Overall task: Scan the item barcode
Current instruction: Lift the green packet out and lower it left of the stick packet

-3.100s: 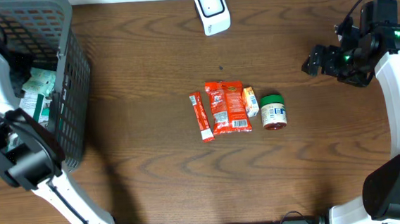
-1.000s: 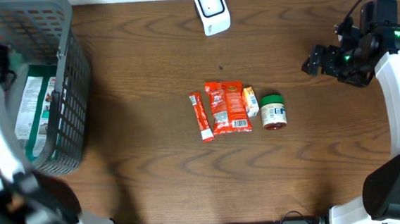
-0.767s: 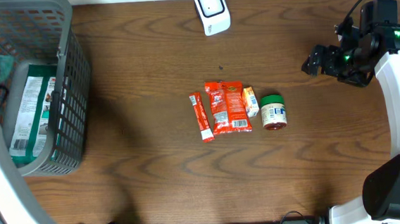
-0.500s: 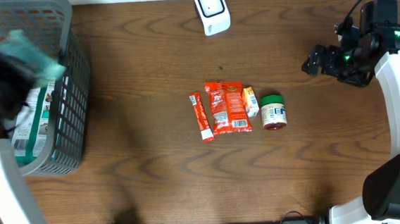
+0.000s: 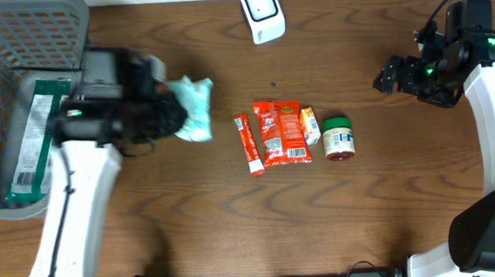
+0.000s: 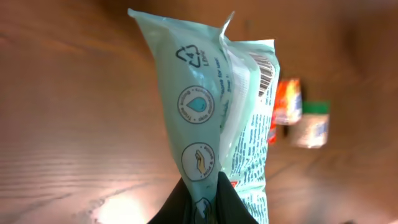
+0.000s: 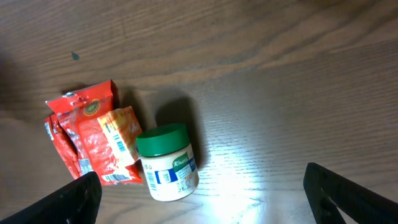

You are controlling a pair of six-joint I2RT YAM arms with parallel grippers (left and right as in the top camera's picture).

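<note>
You have the mint-green crinkled plastic packet (image 6: 211, 118) clenched at one end in the left gripper (image 6: 200, 202), jaws pressed tight on it, over the brown wooden table (image 5: 193, 230). A barcode (image 6: 265, 70) shows on the packet's printed face. Overhead, the packet lies between the grey mesh plastic basket (image 5: 0, 33) and the centre row: thin red sachet (image 5: 249, 144), red foil pouch (image 5: 282, 132), small orange packet (image 5: 309, 124), green-lidded jar (image 5: 338, 138). The white scanner (image 5: 262, 13) stands well apart. The right gripper (image 7: 202, 199) is spread wide, grasping nothing.
</note>
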